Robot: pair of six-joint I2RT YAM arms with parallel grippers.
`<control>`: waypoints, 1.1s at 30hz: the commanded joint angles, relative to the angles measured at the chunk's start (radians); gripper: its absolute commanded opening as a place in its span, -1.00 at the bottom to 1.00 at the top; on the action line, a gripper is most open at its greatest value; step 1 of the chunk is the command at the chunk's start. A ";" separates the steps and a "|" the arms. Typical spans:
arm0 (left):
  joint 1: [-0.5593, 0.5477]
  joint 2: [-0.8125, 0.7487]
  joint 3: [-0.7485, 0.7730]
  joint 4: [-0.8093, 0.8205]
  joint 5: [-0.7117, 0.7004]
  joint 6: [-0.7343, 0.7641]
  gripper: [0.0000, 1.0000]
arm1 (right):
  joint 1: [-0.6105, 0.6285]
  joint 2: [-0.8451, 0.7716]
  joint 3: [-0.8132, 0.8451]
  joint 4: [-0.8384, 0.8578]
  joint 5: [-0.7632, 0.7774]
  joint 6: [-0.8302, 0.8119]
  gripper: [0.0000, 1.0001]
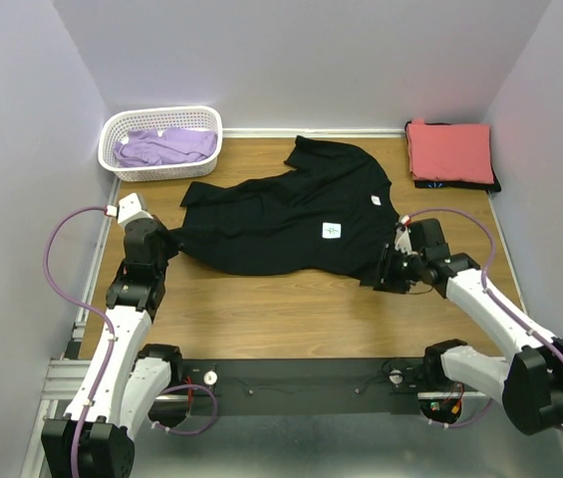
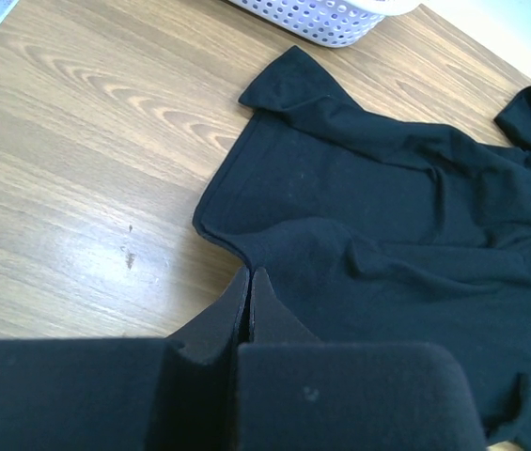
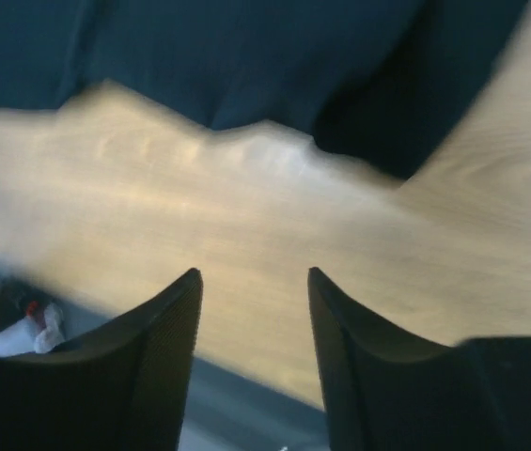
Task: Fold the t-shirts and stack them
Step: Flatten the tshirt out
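Wood-grain table [image 1: 291, 309] between lavender walls carries the black t-shirt [image 1: 281, 224], spread out flat but rumpled. Its long axis runs from the left gripper [image 1: 166, 244] across to the right gripper [image 1: 389, 274], tilting toward the far right. A sleeve [image 2: 288, 80] ahead of the left gripper points at the white basket [image 1: 122, 129]. Which end is the collar cannot be told.

The left gripper's jaws are pressed together on the shirt's near-left edge. The right gripper gapes wide over bare wood, with the shirt's edge just beyond its fingers [image 3: 166, 319].

2 white labels sit on the shirt beside the right gripper:
- a square label [image 1: 332, 231] with a small teal mark, unreadable
- a smaller tag [image 1: 376, 200]

Well beyond the right gripper, a folded coral-red t-shirt [image 1: 448, 149] lies on a dark t-shirt [image 1: 455, 185]. A lavender t-shirt [image 1: 166, 146] lies in the basket.
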 commanded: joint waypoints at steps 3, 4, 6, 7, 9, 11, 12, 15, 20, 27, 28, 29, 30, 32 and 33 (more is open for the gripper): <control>0.008 -0.001 -0.019 0.026 0.018 0.010 -1.00 | -0.020 0.136 0.146 0.020 0.322 0.015 0.39; 0.008 -0.005 -0.020 0.024 0.018 0.010 -1.00 | -0.024 0.154 0.155 0.031 0.325 0.016 0.43; 0.008 -0.006 -0.022 0.026 0.018 0.010 -1.00 | -0.038 0.203 0.167 0.071 0.325 0.027 0.50; 0.009 -0.009 -0.020 0.026 0.017 0.010 -1.00 | -0.040 0.212 0.168 0.083 0.326 0.034 0.51; 0.008 -0.011 -0.022 0.026 0.017 0.010 -1.00 | -0.054 0.240 0.157 0.126 0.305 0.057 0.51; 0.008 -0.009 -0.022 0.026 0.017 0.010 -1.00 | -0.058 0.260 0.154 0.155 0.281 0.074 0.50; 0.008 -0.011 -0.020 0.024 0.018 0.010 -1.00 | -0.060 0.268 0.149 0.166 0.267 0.074 0.50; 0.008 -0.009 -0.020 0.030 0.026 0.012 -1.00 | -0.061 0.291 0.128 0.218 0.225 0.103 0.47; 0.008 -0.005 -0.020 0.030 0.028 0.012 -1.00 | -0.067 0.338 0.105 0.286 0.187 0.130 0.42; 0.008 -0.003 -0.020 0.029 0.026 0.013 -1.00 | -0.074 0.427 0.118 0.332 0.153 0.143 0.30; 0.008 -0.002 -0.020 0.029 0.026 0.013 -1.00 | -0.074 0.433 0.126 0.336 0.149 0.142 0.28; 0.009 0.000 -0.020 0.029 0.026 0.013 -1.00 | -0.074 0.441 0.131 0.339 0.144 0.140 0.25; 0.008 0.000 -0.022 0.029 0.026 0.013 -1.00 | -0.074 0.447 0.137 0.342 0.139 0.137 0.18; 0.008 0.000 -0.020 0.029 0.025 0.013 -1.00 | -0.074 0.456 0.152 0.338 0.107 0.113 -0.07; 0.008 0.000 -0.022 0.029 0.026 0.013 -1.00 | -0.074 0.453 0.154 0.338 0.092 0.093 -0.20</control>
